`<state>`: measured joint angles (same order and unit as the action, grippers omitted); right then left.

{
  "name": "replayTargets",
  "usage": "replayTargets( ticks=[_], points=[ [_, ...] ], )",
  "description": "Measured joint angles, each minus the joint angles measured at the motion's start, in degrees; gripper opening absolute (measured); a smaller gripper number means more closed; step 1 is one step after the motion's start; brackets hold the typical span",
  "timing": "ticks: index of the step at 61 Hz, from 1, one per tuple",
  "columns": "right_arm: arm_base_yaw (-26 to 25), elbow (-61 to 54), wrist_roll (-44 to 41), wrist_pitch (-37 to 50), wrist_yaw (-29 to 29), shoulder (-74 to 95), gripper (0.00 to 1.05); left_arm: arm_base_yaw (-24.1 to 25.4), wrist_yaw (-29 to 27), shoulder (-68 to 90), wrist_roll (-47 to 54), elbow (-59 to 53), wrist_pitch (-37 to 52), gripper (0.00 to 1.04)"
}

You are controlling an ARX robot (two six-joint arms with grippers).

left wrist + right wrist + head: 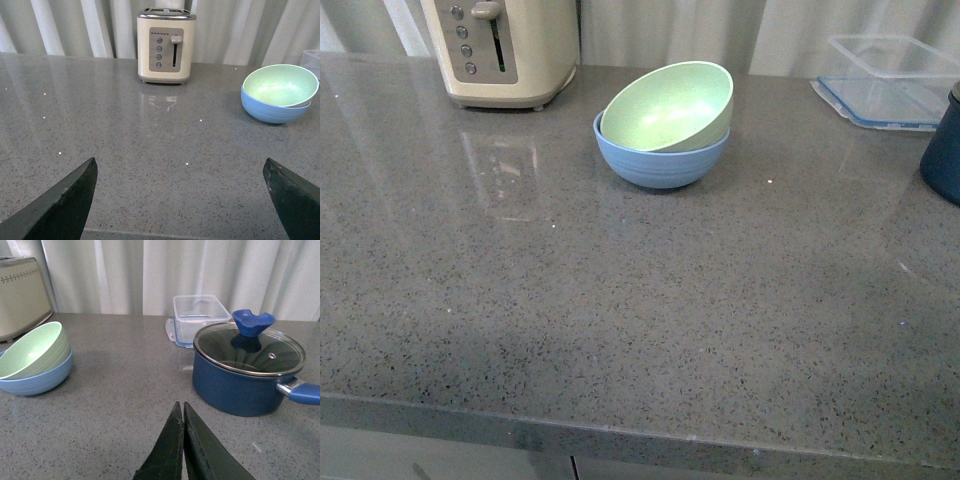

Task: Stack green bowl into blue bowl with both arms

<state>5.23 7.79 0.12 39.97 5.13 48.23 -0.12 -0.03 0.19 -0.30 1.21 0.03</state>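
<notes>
In the upper centre of the front view, I saw the green bowl (665,105) nested, tilted, in the blue bowl (660,163) on the table (620,300). My left hand (180,200) was released; my right hand (183,440) was clenched, empty. A nudge might tip the tilted bowl out.

grey counter (620,320), blue bowl (660,165), toaster (505,50), pot (245,372)

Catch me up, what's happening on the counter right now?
Nothing is being held at the moment. The green bowl already sits inside the blue bowl, tilted rather than level, near the toaster. The left gripper is open and the right gripper is shut, both empty and well clear of the bowls. A lidded blue pot and a clear container stand off to the right, untouched.
</notes>
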Motion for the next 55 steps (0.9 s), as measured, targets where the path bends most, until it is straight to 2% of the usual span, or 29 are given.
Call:
replayTargets(
  ticks=[6,11,25,32,55],
  points=[
    [-3.3,-1.7,0.0,-1.9,-4.5,-3.4,0.01,0.0,0.0,0.0,0.0,0.0,0.0,0.98],
    [-4.9,-2.8,0.0,-3.5,-4.7,-6.1,0.01,0.0,0.0,0.0,0.0,0.0,0.0,0.98],
    [-5.1,-5.1,0.0,-9.0,-5.0,-14.2,0.01,0.0,0.0,0.0,0.0,0.0,0.0,0.98],
    [-5.1,-7.5,0.0,-7.9,-5.0,-15.8,0.01,0.0,0.0,0.0,0.0,0.0,0.0,0.98],
    [-5.1,-7.5,0.0,-18.6,-5.0,-26.8,0.01,0.0,0.0,0.0,0.0,0.0,0.0,0.98]
  ],
)
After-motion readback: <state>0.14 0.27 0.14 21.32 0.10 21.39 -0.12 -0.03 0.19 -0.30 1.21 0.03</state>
